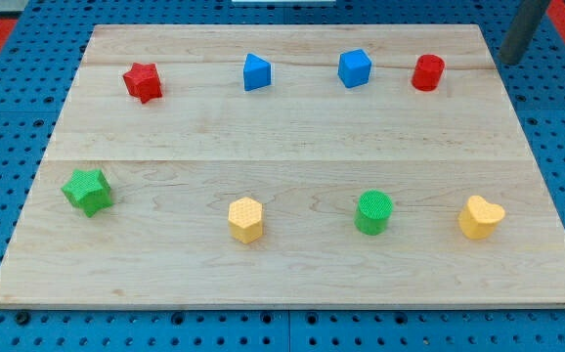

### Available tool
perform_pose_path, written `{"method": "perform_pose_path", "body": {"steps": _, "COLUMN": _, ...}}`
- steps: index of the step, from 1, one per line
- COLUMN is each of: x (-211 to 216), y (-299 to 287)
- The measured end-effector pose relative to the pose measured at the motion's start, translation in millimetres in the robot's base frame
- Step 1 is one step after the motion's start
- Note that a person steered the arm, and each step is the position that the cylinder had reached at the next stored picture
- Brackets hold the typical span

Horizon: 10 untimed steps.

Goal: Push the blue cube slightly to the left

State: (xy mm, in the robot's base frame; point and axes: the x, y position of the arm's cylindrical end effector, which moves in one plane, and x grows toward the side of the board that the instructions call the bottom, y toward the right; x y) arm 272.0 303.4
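Observation:
The blue cube (355, 67) sits near the board's top edge, right of centre. A blue triangular block (256, 71) lies to its left and a red cylinder (427, 72) to its right. My tip (508, 60) is at the view's top right, just off the board's right corner. It stands to the right of the red cylinder, well apart from the blue cube, touching no block.
The wooden board (292, 264) rests on a blue pegboard. A red star (143, 81) is at the top left. Along the bottom row are a green star (88, 191), a yellow hexagon (246, 219), a green cylinder (373, 212) and a yellow heart (480, 217).

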Motion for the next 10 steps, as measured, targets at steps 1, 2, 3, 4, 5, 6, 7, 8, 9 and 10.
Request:
{"method": "perform_pose_path", "body": {"steps": 1, "x": 7, "y": -21}}
{"method": "perform_pose_path", "body": {"steps": 2, "x": 7, "y": -22}}
{"method": "perform_pose_path", "body": {"steps": 3, "x": 6, "y": -30}}
{"method": "perform_pose_path", "body": {"steps": 4, "x": -14, "y": -73}}
{"method": "perform_pose_path", "body": {"steps": 5, "x": -13, "y": -101}}
{"method": "perform_pose_path", "body": {"steps": 6, "x": -13, "y": -101}}
{"method": "perform_pose_path", "body": {"steps": 7, "x": -14, "y": -109}}
{"method": "perform_pose_path", "body": {"steps": 8, "x": -14, "y": -120}}
{"method": "perform_pose_path", "body": {"steps": 9, "x": -14, "y": -122}}
{"method": "perform_pose_path", "body": {"steps": 10, "x": -14, "y": -144}}
